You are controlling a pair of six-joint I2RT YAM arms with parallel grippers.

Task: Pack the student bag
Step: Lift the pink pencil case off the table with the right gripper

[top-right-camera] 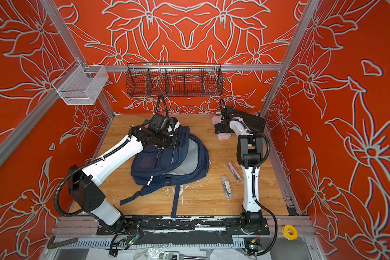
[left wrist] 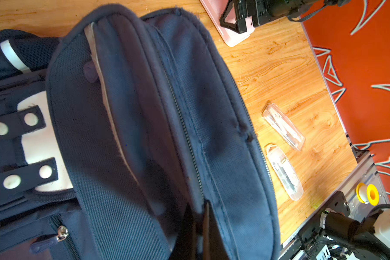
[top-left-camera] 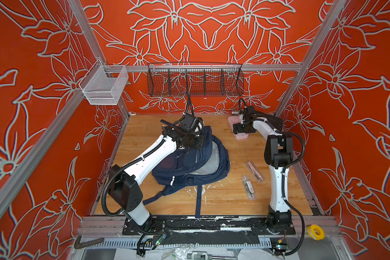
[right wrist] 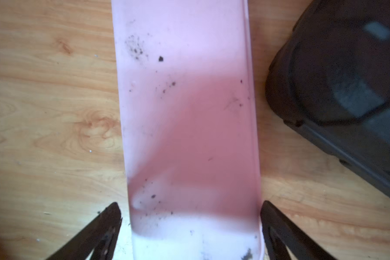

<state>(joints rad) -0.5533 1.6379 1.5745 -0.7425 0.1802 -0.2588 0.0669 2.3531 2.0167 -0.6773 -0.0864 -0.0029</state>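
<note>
Both top views: bag [top-left-camera: 189, 166] mid-tabletop, straps trailing toward near edge, grey-lined mouth gaping rightward. Left end effector [top-left-camera: 195, 140] pinched narrow on bag's upper rim, holding it raised. Right end effector [top-left-camera: 239, 130] at far right corner, spread wide over pink case [top-left-camera: 242, 136].

Left wrist: only a thin fold of bag fabric between fingers [left wrist: 187, 238]; two clear cases [left wrist: 284, 128] near right edge. Likely trouble: fold slipping free, mouth collapsing before anything arrives.

Right wrist: jaws straddling pink case, neither visibly touching it; black case [right wrist: 347, 90] just beside. Likely trouble: pink case nearly as wide as the spread, hence risk of skewed closing, a nudge into black case, or a weak edge grip.
</note>
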